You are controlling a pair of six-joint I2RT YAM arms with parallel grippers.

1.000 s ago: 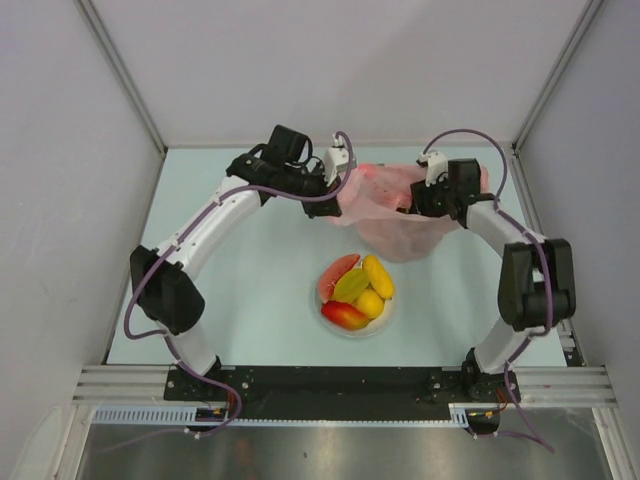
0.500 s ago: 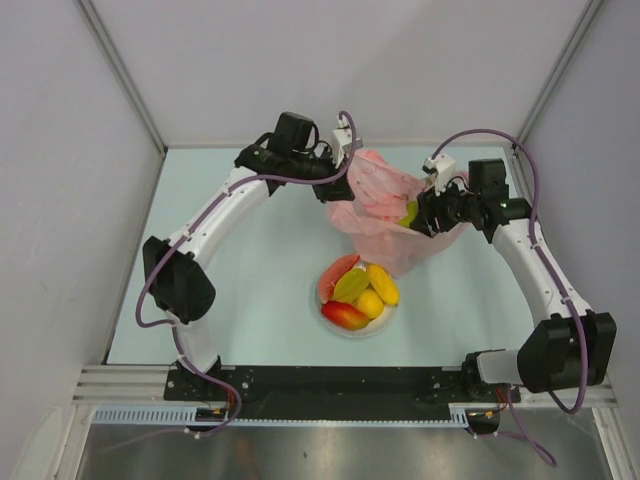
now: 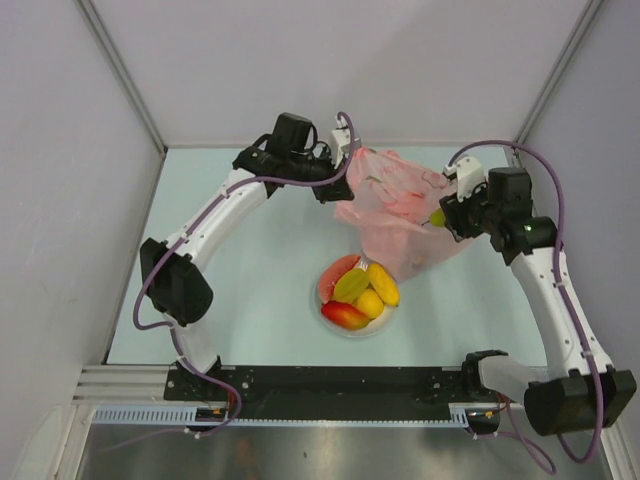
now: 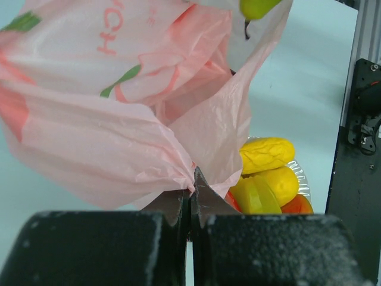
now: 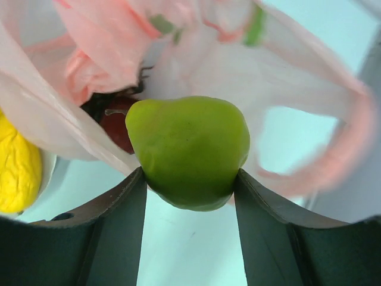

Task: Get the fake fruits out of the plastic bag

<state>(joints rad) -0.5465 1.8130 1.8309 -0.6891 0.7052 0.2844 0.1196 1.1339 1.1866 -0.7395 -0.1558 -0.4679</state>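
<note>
The right gripper (image 5: 189,179) is clamped on the green pear (image 5: 187,146), one dark finger (image 5: 116,208) pressing each side of the fruit's broad lower part, with its thin stem pointing left in the right wrist view. From above, this gripper and pear (image 3: 437,216) hang in the air beyond the white plate (image 3: 386,320) and to its right, at the right edge of the plastic bag (image 3: 400,215). Just behind the pear, inside the bag's open mouth, sits a dark red apple (image 5: 119,130), and a darker shape above it may be the grape bunch, though the film hides too much to be sure. The left gripper (image 4: 190,199) has its jaws pressed fully together on a gathered fold of the pink film, so the bag (image 4: 107,137) hangs from it in crumpled folds printed with red lettering and green marks. In the overhead view this gripper (image 3: 345,188) stands beyond the plate and slightly left of it, holding the bag's upper left corner up, while the bag's lower end sags down until it reaches the plate's far rim. On the plate itself lie the fake fruits already out: a pinkish-red slice (image 3: 335,272) on the far left, a yellow-green piece (image 3: 350,286) beside it, two yellow oval ones (image 3: 380,283) toward the right, and a red-orange mango (image 3: 345,315) at the near edge. The plate rests on the pale blue-green table (image 3: 250,290).
</note>
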